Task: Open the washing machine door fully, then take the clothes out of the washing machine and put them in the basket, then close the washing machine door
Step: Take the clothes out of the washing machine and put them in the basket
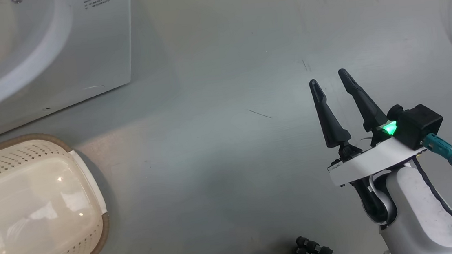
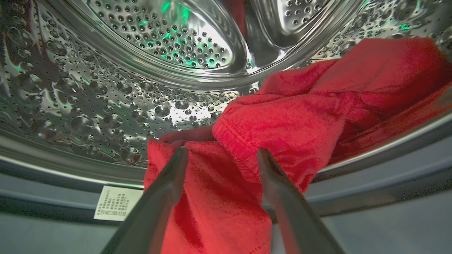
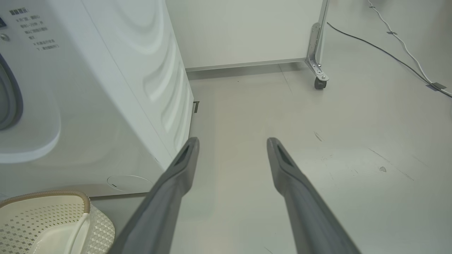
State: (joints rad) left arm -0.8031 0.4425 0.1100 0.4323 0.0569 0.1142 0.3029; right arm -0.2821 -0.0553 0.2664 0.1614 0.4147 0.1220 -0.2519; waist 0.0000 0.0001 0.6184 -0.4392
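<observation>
The left fingers are spread wide in the washing machine, the red clothes right between them. The right fingers hang open, far away.

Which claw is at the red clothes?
The left claw, open, pointing at the red clothes in the drum; the right claw hangs open over floor.

In your head view the washing machine was cut off at the top and left edges, the basket at the left and bottom. In the left wrist view the print on the sticker was too small to read, and the clothes ran off the bottom edge.
</observation>
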